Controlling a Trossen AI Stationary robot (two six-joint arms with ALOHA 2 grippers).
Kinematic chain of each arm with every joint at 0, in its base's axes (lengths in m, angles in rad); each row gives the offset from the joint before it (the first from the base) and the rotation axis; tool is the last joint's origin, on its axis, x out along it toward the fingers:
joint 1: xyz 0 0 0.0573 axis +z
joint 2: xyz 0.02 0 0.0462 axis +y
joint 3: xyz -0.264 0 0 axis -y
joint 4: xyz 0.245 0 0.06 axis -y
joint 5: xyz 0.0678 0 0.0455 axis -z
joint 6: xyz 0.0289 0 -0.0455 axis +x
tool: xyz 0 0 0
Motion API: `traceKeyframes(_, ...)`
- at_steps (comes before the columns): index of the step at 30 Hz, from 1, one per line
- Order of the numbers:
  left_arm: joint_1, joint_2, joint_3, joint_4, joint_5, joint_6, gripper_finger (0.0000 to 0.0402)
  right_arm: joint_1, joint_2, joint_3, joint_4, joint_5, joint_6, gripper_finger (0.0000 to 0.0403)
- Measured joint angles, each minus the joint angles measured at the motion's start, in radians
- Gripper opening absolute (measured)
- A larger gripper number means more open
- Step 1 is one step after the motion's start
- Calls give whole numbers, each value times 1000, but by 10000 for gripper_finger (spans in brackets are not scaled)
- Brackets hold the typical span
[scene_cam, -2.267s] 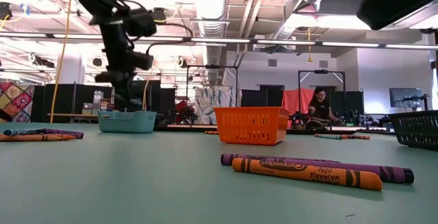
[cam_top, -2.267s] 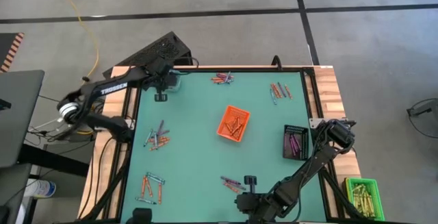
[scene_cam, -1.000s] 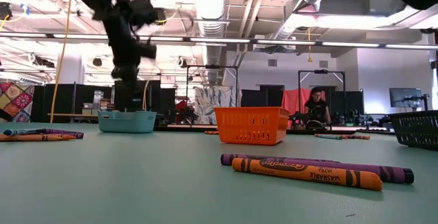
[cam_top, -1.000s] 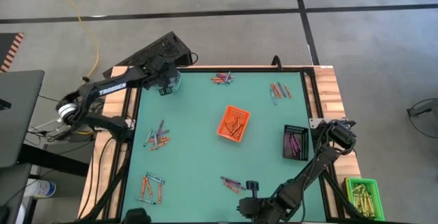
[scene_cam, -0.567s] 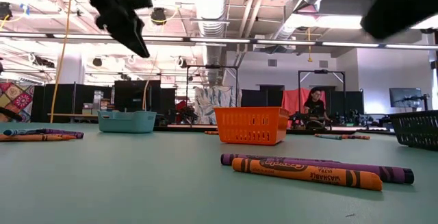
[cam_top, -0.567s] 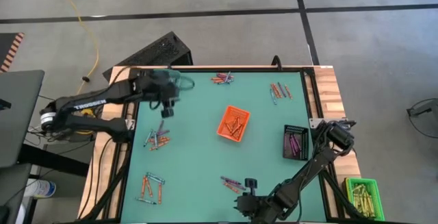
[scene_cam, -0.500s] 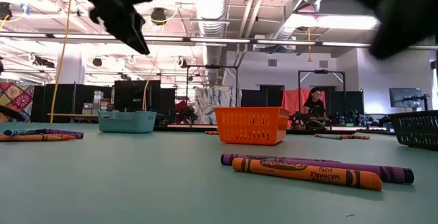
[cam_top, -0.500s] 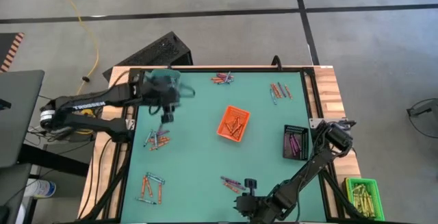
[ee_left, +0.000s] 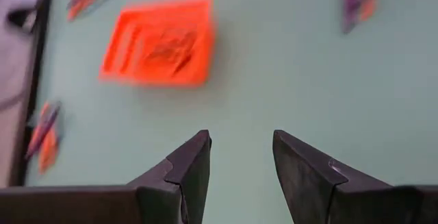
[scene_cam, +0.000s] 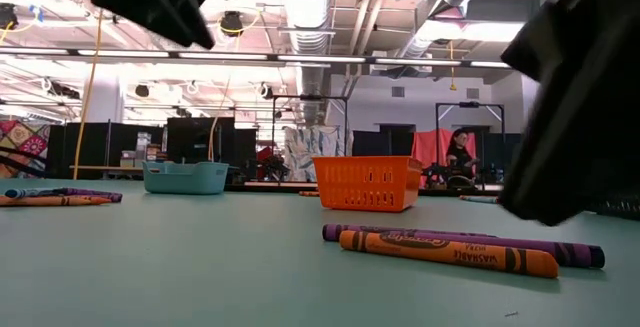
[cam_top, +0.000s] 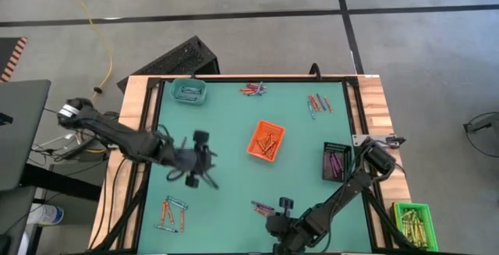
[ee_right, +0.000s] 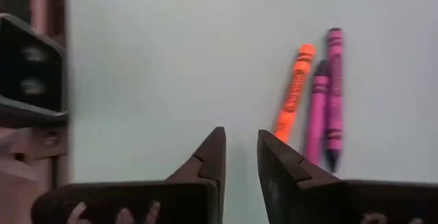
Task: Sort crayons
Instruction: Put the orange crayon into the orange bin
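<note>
Crayons: orange and two purple crayons (ee_right: 321, 101) lie just beside the right tool (ee_right: 241, 157) near the bench's front edge; other clusters (cam_top: 172, 212) scattered toward the edges.
Right tool: fingers slightly parted, empty.
Left tool (ee_left: 239, 159): open, empty, over the bench's left-centre, orange tray (ee_left: 156, 40) ahead.
Bench: green top (cam_top: 234, 130); teal tray (cam_top: 188, 91) at back-left corner, black tray (cam_top: 334, 162) at right edge.
Room: person seated far behind.
Change: left tool has swung from the teal tray to mid-bench.

The orange crayon (scene_cam: 448, 252) carries dark label print, partly readable as "WASHABLE".
</note>
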Motion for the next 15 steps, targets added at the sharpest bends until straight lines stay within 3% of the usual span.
traceKeyframes(6,-131,175,0,116,-7,-11,148,-19,0,0,-15,-17,7,76)
traceKeyframes(15,-220,396,0,307,-4,6,148,-19,0,0,-47,-23,15,76)
